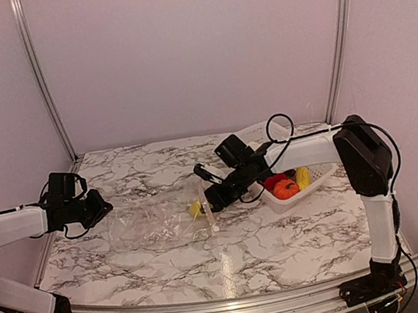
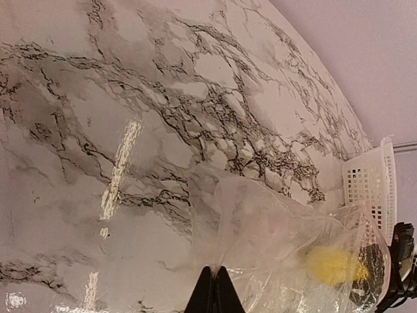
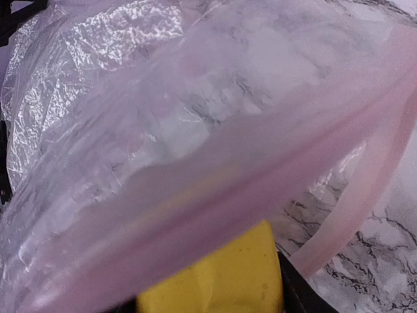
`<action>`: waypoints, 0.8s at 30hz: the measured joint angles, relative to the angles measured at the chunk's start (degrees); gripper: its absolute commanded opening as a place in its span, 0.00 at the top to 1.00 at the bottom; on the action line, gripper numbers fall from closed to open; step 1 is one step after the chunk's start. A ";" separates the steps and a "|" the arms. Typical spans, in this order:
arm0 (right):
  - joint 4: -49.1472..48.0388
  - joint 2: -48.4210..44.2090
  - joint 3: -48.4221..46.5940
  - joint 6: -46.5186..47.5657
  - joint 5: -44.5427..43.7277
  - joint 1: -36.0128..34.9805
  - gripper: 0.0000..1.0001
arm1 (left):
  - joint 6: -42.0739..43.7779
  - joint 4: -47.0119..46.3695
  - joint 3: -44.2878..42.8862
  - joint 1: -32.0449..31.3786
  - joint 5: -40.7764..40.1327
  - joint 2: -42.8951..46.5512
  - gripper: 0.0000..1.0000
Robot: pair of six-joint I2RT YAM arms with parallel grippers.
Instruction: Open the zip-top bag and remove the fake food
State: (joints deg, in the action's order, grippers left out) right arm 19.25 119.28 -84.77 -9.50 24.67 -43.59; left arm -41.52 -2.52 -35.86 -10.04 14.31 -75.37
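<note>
The clear zip-top bag (image 1: 152, 222) lies on the marble table between the arms, its zip strip (image 1: 207, 208) toward the right. My left gripper (image 1: 100, 208) is shut on the bag's closed end, pinching the film (image 2: 218, 270). My right gripper (image 1: 204, 202) is at the bag's mouth, shut on a yellow toy food (image 1: 195, 207). The right wrist view shows that yellow piece (image 3: 221, 277) between my fingers under the pinkish zip strip (image 3: 260, 189). The left wrist view shows it through the plastic (image 2: 332, 264). Red (image 1: 273, 181), orange (image 1: 285, 189) and yellow (image 1: 303, 178) toys lie in the basket.
A white lattice basket (image 1: 279, 201) stands at the right, just beyond my right gripper, and it also shows in the left wrist view (image 2: 368, 186). Metal frame posts rise at the back corners. The table's front edge has a metal rail (image 1: 232, 310).
</note>
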 measured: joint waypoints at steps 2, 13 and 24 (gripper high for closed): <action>0.61 -0.94 0.72 0.37 0.09 0.00 0.55 | 0.42 0.26 -0.02 0.20 0.00 -0.66 1.00; 2.21 -14.29 5.25 0.33 2.67 5.20 0.57 | 1.97 2.29 -3.56 1.31 0.04 -5.01 1.00; 3.32 -23.54 9.84 -1.27 2.67 18.62 0.57 | 2.97 4.20 -9.05 2.23 -0.37 -9.92 1.00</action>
State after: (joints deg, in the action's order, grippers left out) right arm 22.57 95.74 -74.94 -10.76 27.33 -24.97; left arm -38.54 1.67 -44.91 -7.81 13.93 -85.30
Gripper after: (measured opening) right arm 0.528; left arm 0.002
